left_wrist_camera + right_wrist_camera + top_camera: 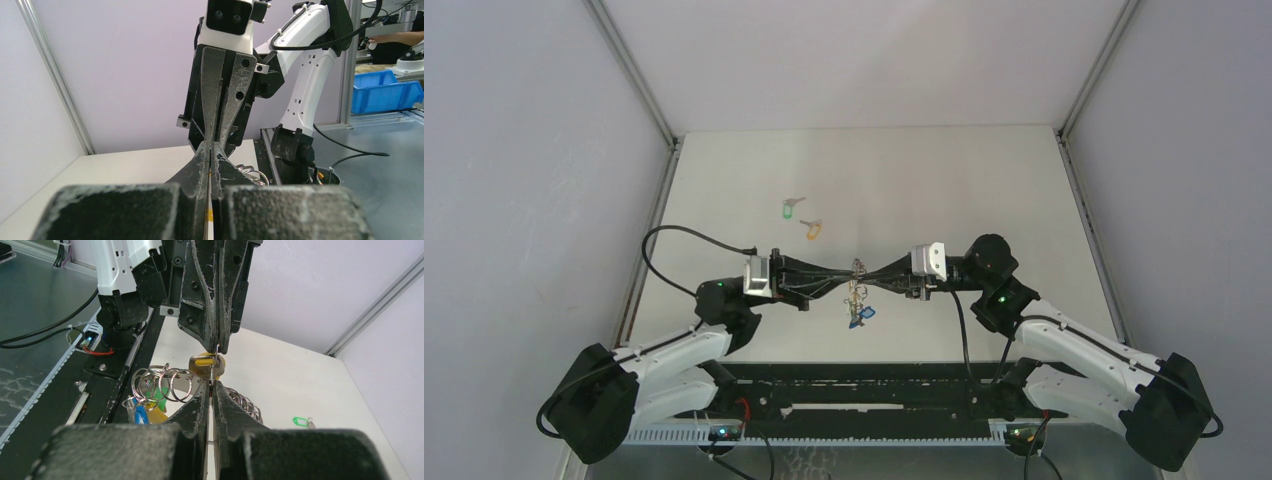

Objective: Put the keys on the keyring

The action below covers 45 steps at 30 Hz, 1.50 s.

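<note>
Fingers (196,409) pinching keyring (856,294) (hanging), keys (788,211) apart

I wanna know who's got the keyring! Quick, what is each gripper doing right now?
Left gripper: closed, pinching a key with a yellow tag.
Right gripper: closed on the keyring, right beside that tag.

Both arms reach inward; left end effector (844,283), right end effector (875,280) clamped, tips meeting.
</note>
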Each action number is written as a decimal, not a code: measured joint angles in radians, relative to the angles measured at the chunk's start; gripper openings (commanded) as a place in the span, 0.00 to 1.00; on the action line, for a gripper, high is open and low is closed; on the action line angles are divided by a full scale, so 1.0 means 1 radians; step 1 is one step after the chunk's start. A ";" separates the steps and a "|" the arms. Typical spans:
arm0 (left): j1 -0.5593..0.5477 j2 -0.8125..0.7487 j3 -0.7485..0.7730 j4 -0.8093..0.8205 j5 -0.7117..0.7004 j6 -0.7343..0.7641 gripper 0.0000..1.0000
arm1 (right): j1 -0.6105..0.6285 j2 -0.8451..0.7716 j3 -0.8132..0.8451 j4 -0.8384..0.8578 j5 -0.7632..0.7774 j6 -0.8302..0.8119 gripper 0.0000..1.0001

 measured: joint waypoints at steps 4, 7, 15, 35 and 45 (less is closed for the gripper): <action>0.000 0.000 0.000 0.000 0.000 0.000 0.00 | 0.000 0.000 0.000 0.000 0.001 0.000 0.00; 0.000 0.000 0.000 0.000 0.000 0.000 0.00 | 0.001 0.000 0.000 0.000 0.002 0.000 0.00; 0.000 0.000 0.000 0.000 0.000 -0.002 0.00 | 0.006 0.000 0.000 0.000 0.012 0.000 0.00; -0.001 0.007 0.000 0.000 -0.014 -0.008 0.00 | 0.026 -0.016 0.000 -0.002 0.061 -0.019 0.00; -0.002 -0.020 0.000 0.000 -0.047 -0.007 0.00 | 0.026 -0.015 0.000 -0.038 0.095 -0.046 0.00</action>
